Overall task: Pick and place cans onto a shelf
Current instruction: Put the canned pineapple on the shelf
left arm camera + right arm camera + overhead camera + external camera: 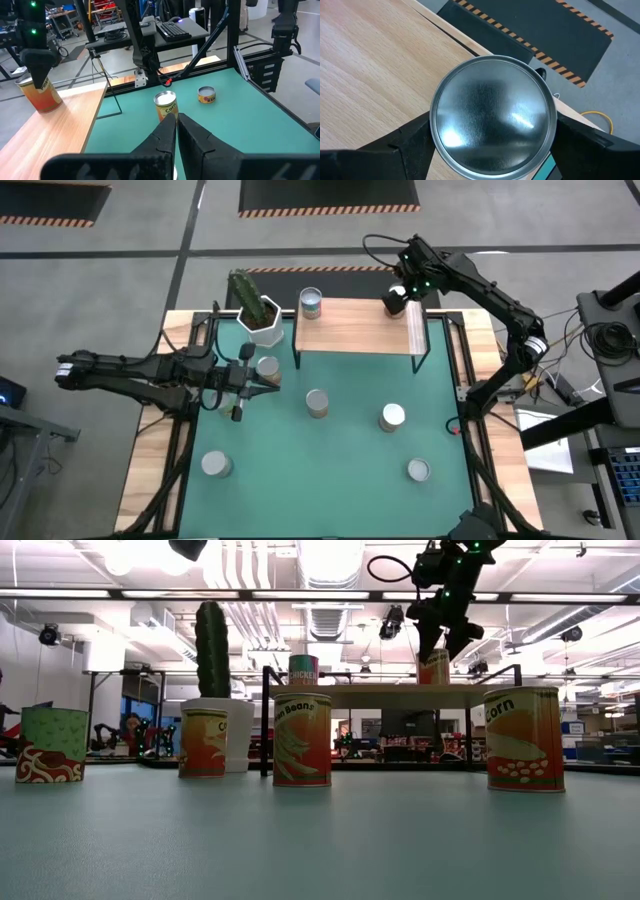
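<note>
Setting a tin can (492, 117) on the shelf (355, 325) with right gripper (395, 302) squeezing it; next, letting go.

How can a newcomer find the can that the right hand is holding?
Find the low light-wood shelf at the table's far edge. On its right end stands a small orange-labelled tin can, the right hand closed around it. The shelf's only other can stands free at the left end.
</note>
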Controlling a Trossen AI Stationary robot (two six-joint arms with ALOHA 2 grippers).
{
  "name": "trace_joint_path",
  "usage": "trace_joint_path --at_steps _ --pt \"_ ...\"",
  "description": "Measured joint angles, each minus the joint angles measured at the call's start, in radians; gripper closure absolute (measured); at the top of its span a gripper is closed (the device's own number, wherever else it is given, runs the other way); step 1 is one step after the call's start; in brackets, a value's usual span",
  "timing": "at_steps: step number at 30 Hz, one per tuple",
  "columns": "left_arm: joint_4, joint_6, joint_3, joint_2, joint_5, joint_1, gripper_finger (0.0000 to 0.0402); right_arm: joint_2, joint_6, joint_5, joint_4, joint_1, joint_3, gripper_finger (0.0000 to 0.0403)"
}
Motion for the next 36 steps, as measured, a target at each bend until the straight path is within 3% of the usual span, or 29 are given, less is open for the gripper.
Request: trace_joint_path --at_steps 36 --pt "0.001 0.0 0.0 0.0 0.0 0.0 0.0402 -0.033 0.005 0.0 -0.003 0.0 0.008 0.0065"
